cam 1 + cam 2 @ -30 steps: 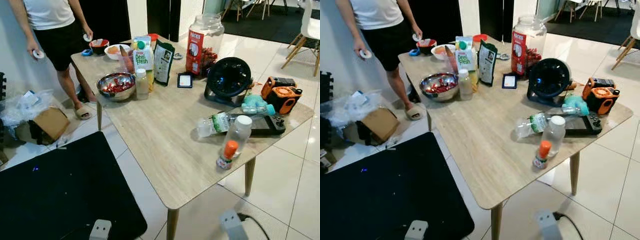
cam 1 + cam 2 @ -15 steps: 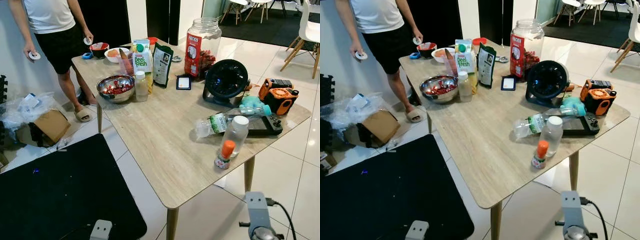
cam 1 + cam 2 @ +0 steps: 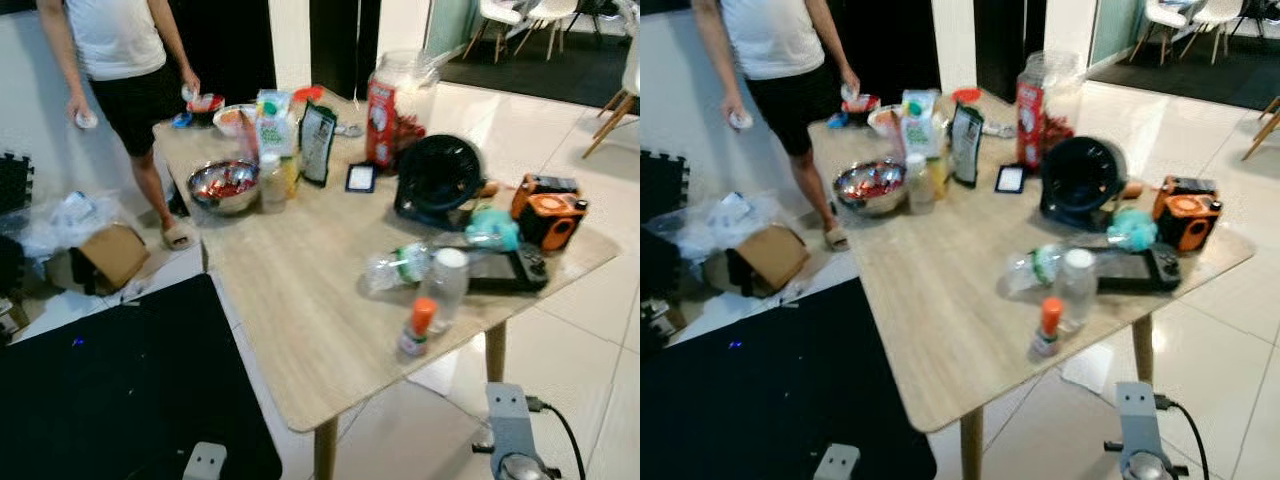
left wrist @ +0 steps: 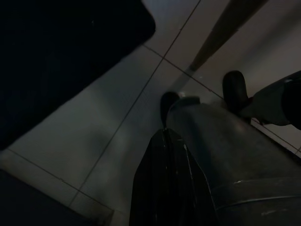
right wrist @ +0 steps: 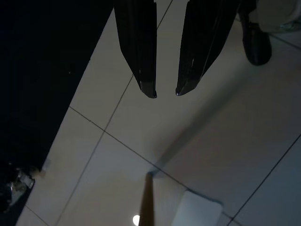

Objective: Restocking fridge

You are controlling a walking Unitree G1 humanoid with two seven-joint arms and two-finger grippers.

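Right pincer (image 5: 164, 92) parted above floor tiles (image 5: 197, 141); left pincer (image 4: 169, 188) dark, state unclear, perhaps hanging idle.

Head pair high over the table, wrist cameras pointed at the floor.

Both eye views look forward and down from a near corner of the wooden table (image 3: 300, 300), sharing its whole cluttered top and the black mat (image 3: 770, 400). Each wrist view faces down along its fingers, well above the tiled floor (image 5: 225, 141).
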